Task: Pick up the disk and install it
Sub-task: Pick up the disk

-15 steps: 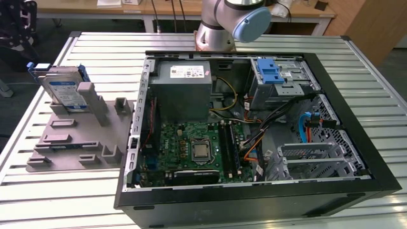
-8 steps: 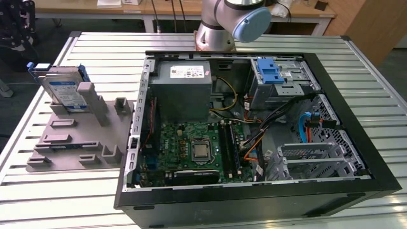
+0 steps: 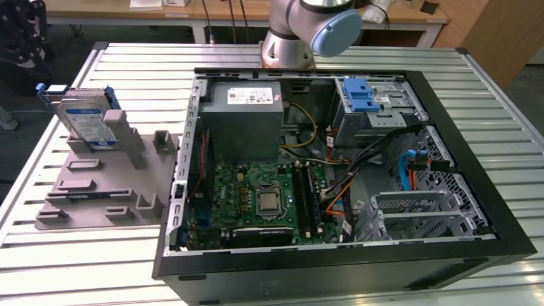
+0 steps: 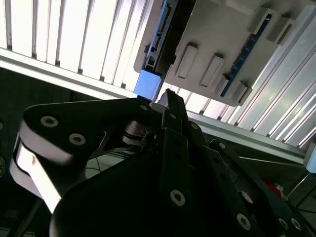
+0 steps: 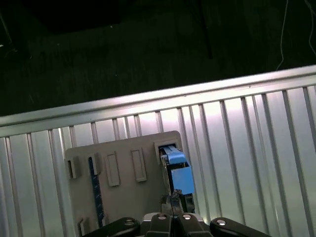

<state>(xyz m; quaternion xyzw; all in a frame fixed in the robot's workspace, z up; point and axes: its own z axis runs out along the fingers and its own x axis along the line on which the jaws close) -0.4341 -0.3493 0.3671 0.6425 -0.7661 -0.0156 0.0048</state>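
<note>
On the slatted metal table (image 3: 476, 70), an open computer case (image 3: 340, 268) is laid on its side towards the exterior view's right; the arm (image 3: 297, 32) is mounted at the far edge behind it; a grey fixture tray (image 3: 93, 191) is placed just beside the case, at the exterior view's left; the disk (image 3: 88, 124) is stood on edge in a slot at the tray's far end, blue rails uppermost, outside the case; in both wrist views the gripper (image 4: 165, 101) (image 5: 173, 201) is seen close over the disk's blue end; it is closed, with nothing held; no contact with the disk can be confirmed.
</note>
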